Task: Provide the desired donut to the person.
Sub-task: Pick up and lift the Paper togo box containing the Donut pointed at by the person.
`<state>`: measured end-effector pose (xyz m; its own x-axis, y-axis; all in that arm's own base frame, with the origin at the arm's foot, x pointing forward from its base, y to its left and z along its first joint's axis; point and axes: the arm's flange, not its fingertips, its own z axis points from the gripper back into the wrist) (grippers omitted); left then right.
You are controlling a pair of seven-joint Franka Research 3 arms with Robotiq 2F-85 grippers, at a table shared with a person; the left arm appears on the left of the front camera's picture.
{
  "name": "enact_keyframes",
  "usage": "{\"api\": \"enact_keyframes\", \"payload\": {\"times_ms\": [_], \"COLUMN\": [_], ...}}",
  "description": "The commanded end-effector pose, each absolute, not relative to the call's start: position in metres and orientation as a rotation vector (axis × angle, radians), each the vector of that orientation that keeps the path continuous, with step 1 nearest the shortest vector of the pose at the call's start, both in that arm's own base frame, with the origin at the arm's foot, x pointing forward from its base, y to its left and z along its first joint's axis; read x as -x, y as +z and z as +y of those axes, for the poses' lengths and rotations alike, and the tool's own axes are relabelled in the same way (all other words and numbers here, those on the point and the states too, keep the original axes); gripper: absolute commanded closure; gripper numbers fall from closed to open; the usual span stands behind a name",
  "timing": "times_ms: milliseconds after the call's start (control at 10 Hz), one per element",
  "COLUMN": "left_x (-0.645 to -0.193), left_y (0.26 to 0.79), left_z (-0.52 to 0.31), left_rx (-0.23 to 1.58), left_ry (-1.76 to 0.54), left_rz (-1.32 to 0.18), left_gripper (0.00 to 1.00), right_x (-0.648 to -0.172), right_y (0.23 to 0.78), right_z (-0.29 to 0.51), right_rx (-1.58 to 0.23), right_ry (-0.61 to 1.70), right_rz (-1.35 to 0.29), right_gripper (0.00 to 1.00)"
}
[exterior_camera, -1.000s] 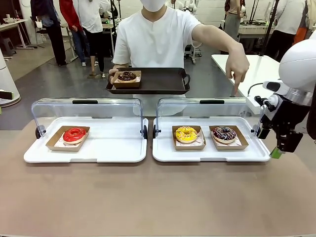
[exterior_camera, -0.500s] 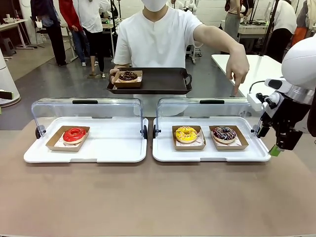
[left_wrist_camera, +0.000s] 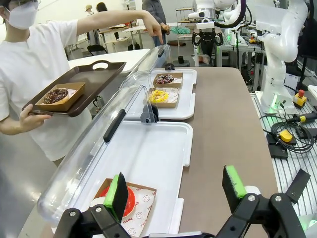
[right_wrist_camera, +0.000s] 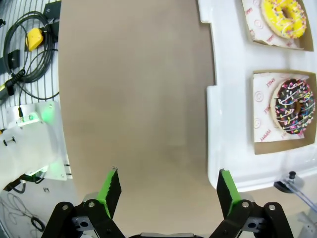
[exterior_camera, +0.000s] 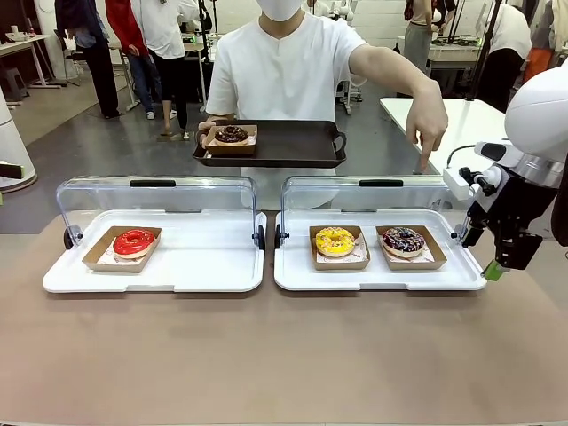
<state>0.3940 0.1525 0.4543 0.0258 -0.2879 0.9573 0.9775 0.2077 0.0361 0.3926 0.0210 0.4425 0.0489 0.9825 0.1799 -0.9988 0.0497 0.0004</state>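
Note:
The person [exterior_camera: 284,71] stands across the table and holds a dark tray [exterior_camera: 297,146] with a boxed chocolate donut [exterior_camera: 232,135] on it. Their other hand [exterior_camera: 429,124] points a finger down behind the right case, about in line with the sprinkled chocolate donut [exterior_camera: 404,239] [right_wrist_camera: 295,105]. A yellow donut [exterior_camera: 335,240] [right_wrist_camera: 285,17] sits to its left, and a red donut [exterior_camera: 134,241] [left_wrist_camera: 130,201] lies in the left case. My right gripper [exterior_camera: 502,264] [right_wrist_camera: 168,186] hangs open beside the right tray's right edge. My left gripper [left_wrist_camera: 176,186] is open off the left tray's left end. Both hold nothing.
Two white trays [exterior_camera: 204,271] [exterior_camera: 377,280] stand side by side with their clear lids [exterior_camera: 155,200] raised at the back. Bare brown tabletop [exterior_camera: 284,355] spreads in front of them. Cables and a yellow box [right_wrist_camera: 32,37] lie off the table's edge. Other people stand far behind.
The person's tray has drifted slightly up and to the right. My right gripper has barely moved. Both grippers stay open.

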Motion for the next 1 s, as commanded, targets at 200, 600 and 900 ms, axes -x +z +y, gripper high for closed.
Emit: {"api": "enact_keyframes", "payload": {"times_ms": [200, 600, 900], "left_x": [-0.393, -0.393, -0.393], "left_y": [0.455, 0.455, 0.455], "left_z": [0.154, 0.154, 0.154], "left_rx": [0.843, 0.843, 0.843], "left_ry": [-1.182, -1.182, -1.182], "left_rz": [-1.101, -1.101, -1.101], "left_gripper": [0.0, 0.0, 0.0], "right_x": [-0.438, -0.462, -0.481], "right_y": [0.41, 0.387, 0.379], "right_z": [0.03, 0.032, 0.032], "right_rx": [-0.084, -0.052, -0.062], "right_ry": [1.511, 1.522, 1.503], "right_rz": [-0.199, -0.23, -0.242], "right_gripper": [0.0, 0.0, 0.0]}}
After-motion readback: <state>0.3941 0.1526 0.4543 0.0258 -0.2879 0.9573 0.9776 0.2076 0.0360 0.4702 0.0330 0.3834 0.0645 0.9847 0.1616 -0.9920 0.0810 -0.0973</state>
